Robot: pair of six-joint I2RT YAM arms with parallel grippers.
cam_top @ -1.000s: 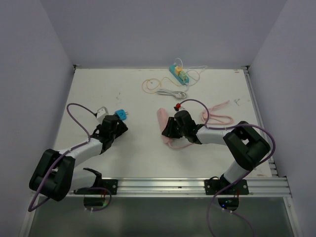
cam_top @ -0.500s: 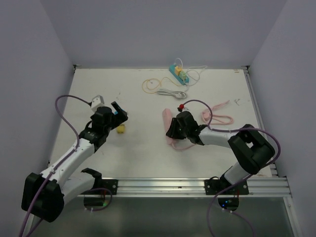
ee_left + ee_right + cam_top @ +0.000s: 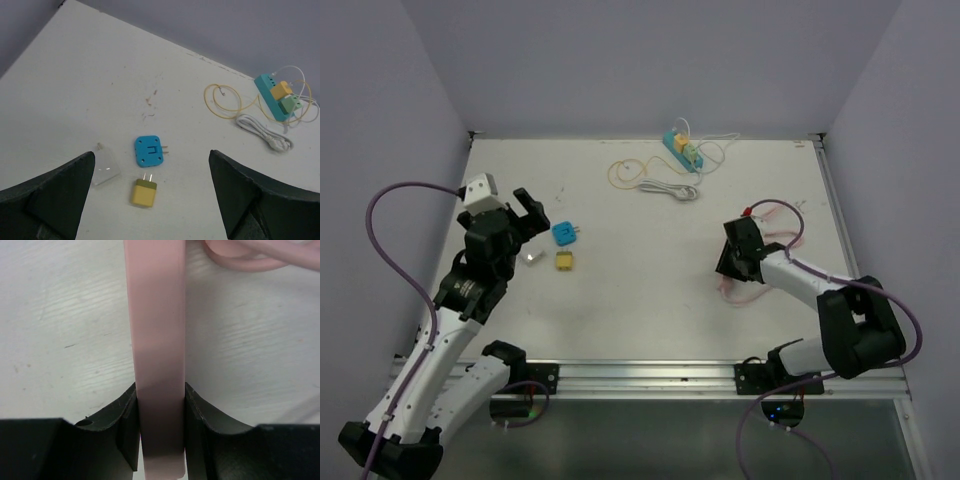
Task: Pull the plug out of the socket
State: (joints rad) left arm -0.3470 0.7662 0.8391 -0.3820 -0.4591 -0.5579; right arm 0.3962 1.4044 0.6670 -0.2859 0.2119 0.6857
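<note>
When seen from above, the left gripper point(image 3: 528, 212) hung wide open over the table point(image 3: 640, 300) at 9 o'clock, holding nothing. At 3 o'clock the right gripper point(image 3: 728, 270) pinched the pink socket strip point(image 3: 730, 291). From the left wrist, the blue plug point(image 3: 148, 151), yellow plug point(image 3: 144, 193) and clear plug point(image 3: 105, 167) lay loose. At 2 o'clock a teal strip point(image 3: 264, 86) held two plugs. From the right wrist, both jaws squeezed the pink socket strip.
</note>
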